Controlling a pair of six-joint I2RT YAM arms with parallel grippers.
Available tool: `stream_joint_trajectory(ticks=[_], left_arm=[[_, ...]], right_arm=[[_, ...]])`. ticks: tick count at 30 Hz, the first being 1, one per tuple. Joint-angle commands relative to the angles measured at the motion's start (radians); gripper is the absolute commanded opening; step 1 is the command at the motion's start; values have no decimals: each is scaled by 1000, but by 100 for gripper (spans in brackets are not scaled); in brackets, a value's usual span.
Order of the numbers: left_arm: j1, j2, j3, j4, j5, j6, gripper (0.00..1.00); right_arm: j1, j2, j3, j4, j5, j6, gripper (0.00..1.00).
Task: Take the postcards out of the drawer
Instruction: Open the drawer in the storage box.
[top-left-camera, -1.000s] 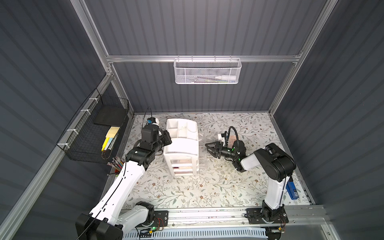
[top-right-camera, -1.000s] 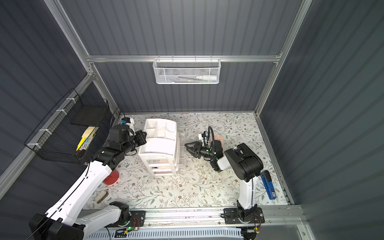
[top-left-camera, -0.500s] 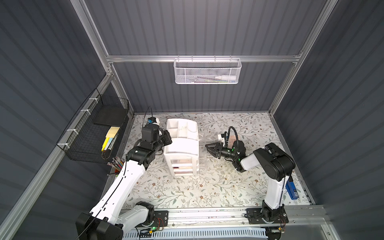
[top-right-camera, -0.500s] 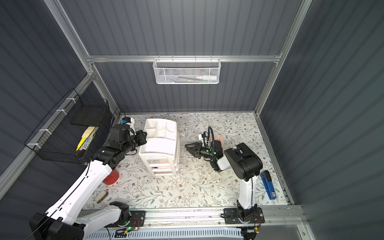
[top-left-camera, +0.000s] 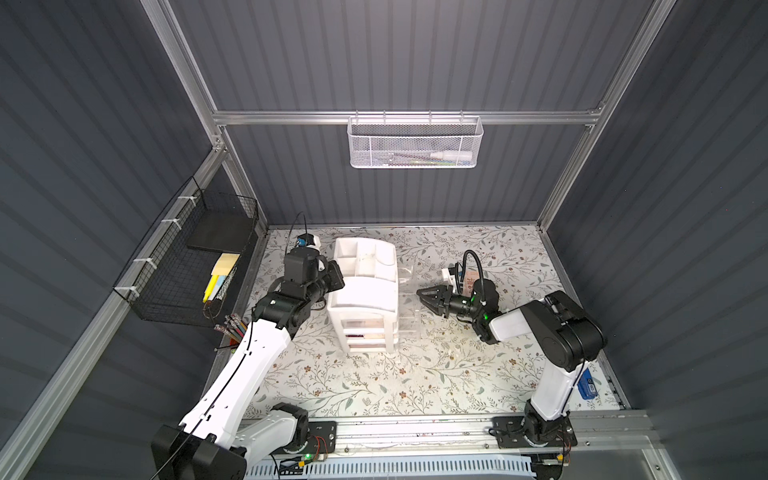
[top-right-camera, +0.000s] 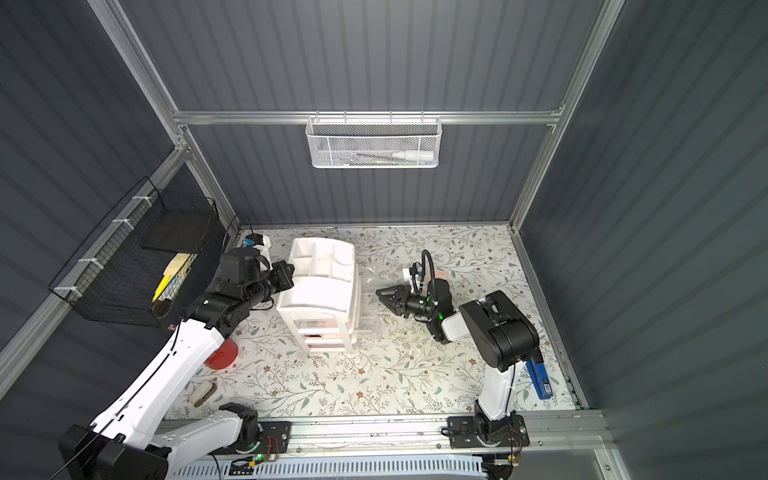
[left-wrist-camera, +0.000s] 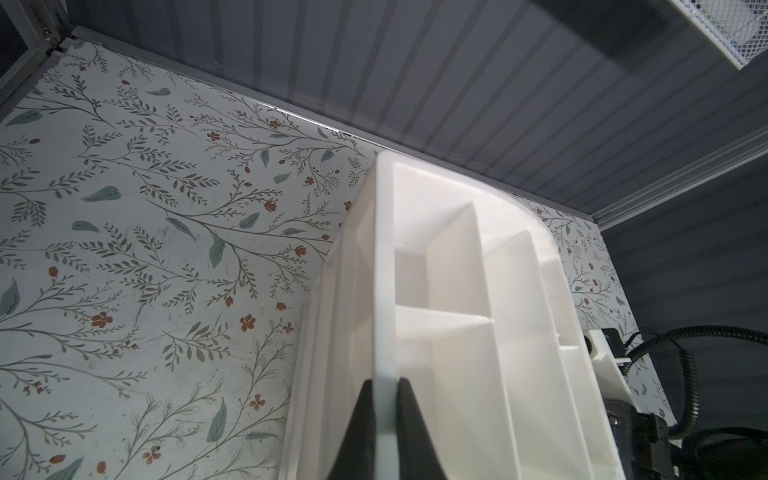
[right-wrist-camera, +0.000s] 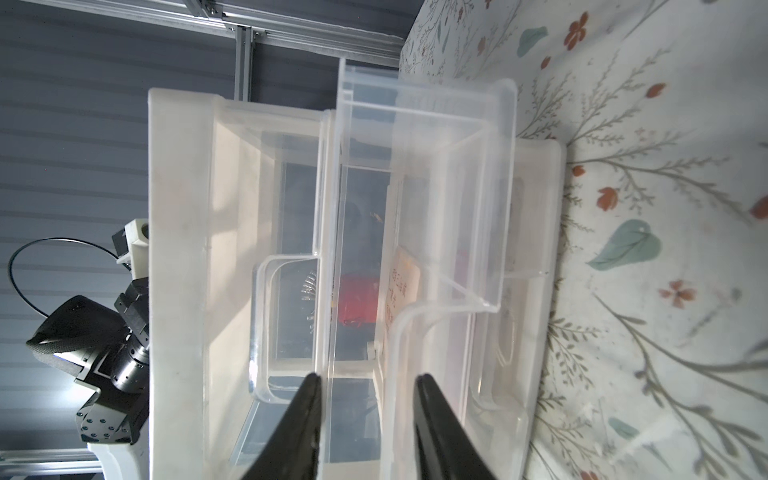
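My left gripper (left-wrist-camera: 384, 384): jaws pinched tight on the thin top rim wall of the white drawer organizer (left-wrist-camera: 457, 270), one finger on each side. The organizer stands on the floral table (top-left-camera: 415, 374).

My right gripper (right-wrist-camera: 368, 380): jaws part-way apart with a narrow gap, pointed at the fronts of the clear drawers (right-wrist-camera: 457, 137). These stick out of the organizer toward my right arm. I can't tell whether a drawer edge sits between my tips.

Postcards: the red postcard (right-wrist-camera: 357, 299) and a peach postcard (right-wrist-camera: 404, 282) show through the plastic, inside the drawers on separate levels, with the peach one nearer the table. Another peach card (top-left-camera: 471, 277) lies on the table just behind my right wrist, partly hidden.
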Motion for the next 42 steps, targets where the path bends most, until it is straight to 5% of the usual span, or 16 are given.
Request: stream_joint_trajectory(ticks=[1, 11, 42], left_arm=[[5, 16, 8, -77, -62, 37, 0], [5, 5, 22, -89, -82, 39, 0], [6, -46, 31, -123, -158, 26, 0]], right_arm=[[-27, -78, -4, -83, -30, -98, 31], [-98, -217, -18, -393, -70, -235, 31], [-190, -264, -91, -431, -105, -260, 30]])
